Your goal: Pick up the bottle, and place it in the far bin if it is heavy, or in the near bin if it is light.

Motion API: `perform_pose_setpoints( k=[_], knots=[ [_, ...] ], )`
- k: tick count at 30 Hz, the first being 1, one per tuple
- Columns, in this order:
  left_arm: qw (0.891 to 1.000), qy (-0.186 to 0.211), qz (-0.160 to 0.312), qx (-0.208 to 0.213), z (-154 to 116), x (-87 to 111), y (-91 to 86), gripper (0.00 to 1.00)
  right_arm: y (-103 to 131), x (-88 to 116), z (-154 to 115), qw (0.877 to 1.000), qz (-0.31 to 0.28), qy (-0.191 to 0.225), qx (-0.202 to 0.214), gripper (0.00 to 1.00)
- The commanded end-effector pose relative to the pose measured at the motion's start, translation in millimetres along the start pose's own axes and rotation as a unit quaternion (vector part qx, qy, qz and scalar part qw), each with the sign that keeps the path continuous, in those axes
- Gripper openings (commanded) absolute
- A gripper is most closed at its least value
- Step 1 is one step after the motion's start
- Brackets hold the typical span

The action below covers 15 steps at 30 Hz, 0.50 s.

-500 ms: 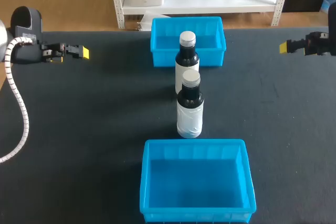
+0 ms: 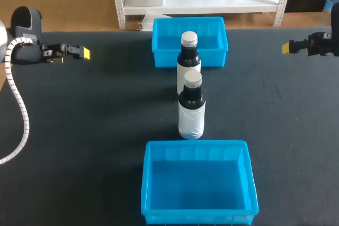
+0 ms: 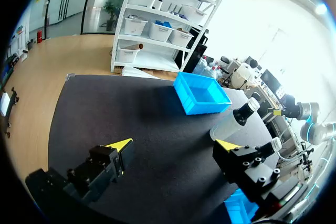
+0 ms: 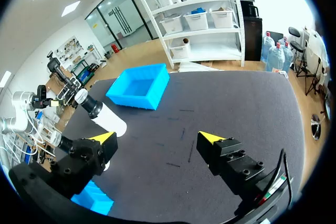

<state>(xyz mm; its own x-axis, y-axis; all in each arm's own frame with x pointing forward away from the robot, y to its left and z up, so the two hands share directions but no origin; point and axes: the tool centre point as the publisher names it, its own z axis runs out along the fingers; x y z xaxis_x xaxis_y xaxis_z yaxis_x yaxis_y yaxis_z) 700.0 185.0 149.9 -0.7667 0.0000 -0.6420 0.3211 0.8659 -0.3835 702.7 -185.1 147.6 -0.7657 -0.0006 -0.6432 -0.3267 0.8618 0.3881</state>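
Two dark bottles with white labels and silver caps stand upright mid-table, one behind the other: the far bottle (image 2: 189,56) (image 3: 234,120) (image 4: 103,115) and the near bottle (image 2: 191,112). The far bottle stands right in front of the far blue bin (image 2: 164,51) (image 3: 202,93) (image 4: 139,86). The near blue bin (image 2: 198,183) lies in front of the near bottle. My left gripper (image 2: 82,52) (image 3: 174,144) hovers open at the table's left side, well away from the bottles. My right gripper (image 2: 287,47) (image 4: 157,137) hovers open at the right side, nothing between its fingers.
The table (image 2: 95,130) is covered in black matting. A white coiled cable (image 2: 21,109) hangs from my left arm over the table's left edge. Both bins hold nothing.
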Motion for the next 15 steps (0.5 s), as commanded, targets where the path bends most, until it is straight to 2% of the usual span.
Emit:
perform_pose_setpoints(
  k=[1,4,9,11,13,14,15],
  knots=[
    [1.0,0.0,0.0,0.0,0,0.0,0.0,1.0,4,-3,-2,0.998,-0.056,-0.001,-0.029,1.0],
    [1.0,0.0,0.0,0.0,0,0.0,0.0,1.0,4,-6,3,0.989,-0.119,0.012,-0.088,1.0],
    [1.0,0.0,0.0,0.0,0,0.0,0.0,1.0,4,-9,5,0.961,-0.212,0.033,-0.173,1.0],
    [1.0,0.0,0.0,0.0,0,0.0,0.0,1.0,6,-9,3,0.937,-0.264,0.052,-0.223,1.0],
    [1.0,0.0,0.0,0.0,0,0.0,0.0,1.0,12,-5,-3,0.899,-0.321,0.081,-0.286,1.0],
    [1.0,0.0,0.0,0.0,0,0.0,0.0,1.0,12,-3,-8,0.886,-0.335,0.093,-0.307,1.0],
    [1.0,0.0,0.0,0.0,0,0.0,0.0,1.0,12,-3,-8,0.886,-0.335,0.093,-0.307,1.0]
  ],
)
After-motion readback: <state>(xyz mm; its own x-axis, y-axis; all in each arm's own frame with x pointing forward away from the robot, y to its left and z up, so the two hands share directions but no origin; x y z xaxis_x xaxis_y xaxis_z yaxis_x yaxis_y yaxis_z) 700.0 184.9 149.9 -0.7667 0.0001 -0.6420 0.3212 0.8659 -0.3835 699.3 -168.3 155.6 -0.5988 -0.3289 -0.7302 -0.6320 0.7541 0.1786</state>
